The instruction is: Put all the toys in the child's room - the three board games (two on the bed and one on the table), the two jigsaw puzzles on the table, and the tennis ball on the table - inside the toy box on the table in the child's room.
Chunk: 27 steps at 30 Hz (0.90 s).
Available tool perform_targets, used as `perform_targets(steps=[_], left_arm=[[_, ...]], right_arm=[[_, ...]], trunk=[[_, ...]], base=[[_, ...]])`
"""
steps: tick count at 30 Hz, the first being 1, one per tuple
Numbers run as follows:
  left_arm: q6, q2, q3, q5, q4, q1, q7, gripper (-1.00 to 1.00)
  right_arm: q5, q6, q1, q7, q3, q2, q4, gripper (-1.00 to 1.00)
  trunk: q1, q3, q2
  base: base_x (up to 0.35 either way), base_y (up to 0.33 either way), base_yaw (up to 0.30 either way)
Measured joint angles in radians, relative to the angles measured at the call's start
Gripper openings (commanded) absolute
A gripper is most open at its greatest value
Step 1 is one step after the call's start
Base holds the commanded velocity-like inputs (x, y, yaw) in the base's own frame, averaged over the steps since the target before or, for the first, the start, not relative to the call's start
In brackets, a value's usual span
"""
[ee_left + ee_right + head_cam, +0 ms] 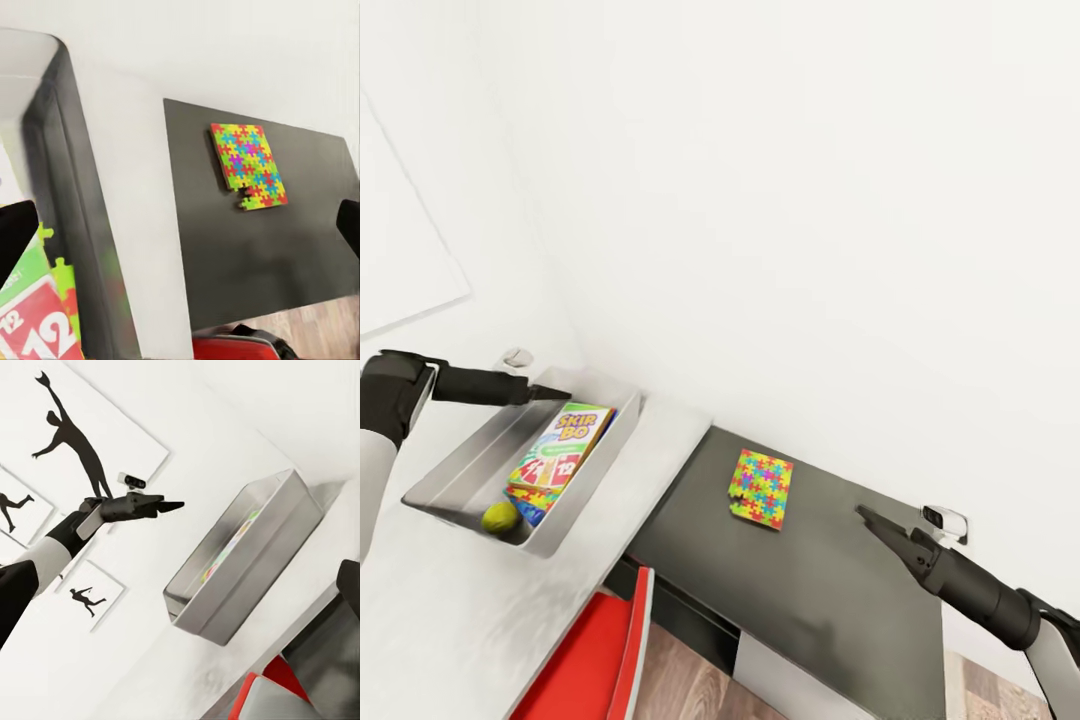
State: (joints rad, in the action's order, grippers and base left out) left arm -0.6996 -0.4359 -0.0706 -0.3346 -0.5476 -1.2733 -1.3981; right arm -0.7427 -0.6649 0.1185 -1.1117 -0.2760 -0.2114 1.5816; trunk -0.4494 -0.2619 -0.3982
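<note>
Counts, head view:
- 1 toy box (480,455), 9 o'clock.
- In it: 1 Skip-Bo board game (565,442), 1 tennis ball (499,516), 1 jigsaw puzzle (532,496) edge under the Skip-Bo; a blue bit beside the ball, can't tell what.
- 1 loose jigsaw puzzle (761,487) on the dark wing, centre, slightly toward 5 o'clock.
- 2 grippers: left gripper (550,393), right gripper (872,519).
- Right wrist view: 3 silhouette prints (71,442).

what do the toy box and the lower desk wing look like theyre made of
The toy box reads as brushed metal or grey translucent plastic, hard to tell which: thin sloping walls with a satin sheen, and in the left wrist view coloured contents seem to glow through its side. The lower desk wing looks like matte dark grey laminate or painted board: flat, even, almost no reflection.
</note>
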Motion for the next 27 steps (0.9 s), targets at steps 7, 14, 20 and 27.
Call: perform_targets(steps=[7,14,20,27], left_arm=[[-0.033,-0.011,-0.052,0.001,-0.004,-0.001,-0.098,1.0],[-0.04,-0.025,-0.108,-0.001,-0.005,-0.001,-0.165,1.0],[-0.041,-0.027,-0.121,-0.001,-0.005,0.0,-0.165,1.0],[-0.04,-0.028,-0.12,0.0,-0.004,-0.001,-0.165,1.0]], right_arm=[[0.0,0.0,-0.003,-0.035,-0.041,0.001,0.0,1.0],[0.0,0.0,-0.004,-0.05,-0.055,0.001,0.0,1.0],[0.0,0.0,-0.004,-0.053,-0.057,0.001,-0.001,1.0],[0.0,0.0,0.0,-0.055,-0.059,0.0,-0.001,1.0]], trunk=[[0.0,0.01,0.0],[0.0,0.02,0.0],[0.0,0.028,0.0],[0.0,0.038,0.0]], base=[[0.0,0.0,-0.169],[-0.029,-0.046,-0.169],[-0.127,-0.168,-0.169],[-0.033,-0.044,-0.169]])
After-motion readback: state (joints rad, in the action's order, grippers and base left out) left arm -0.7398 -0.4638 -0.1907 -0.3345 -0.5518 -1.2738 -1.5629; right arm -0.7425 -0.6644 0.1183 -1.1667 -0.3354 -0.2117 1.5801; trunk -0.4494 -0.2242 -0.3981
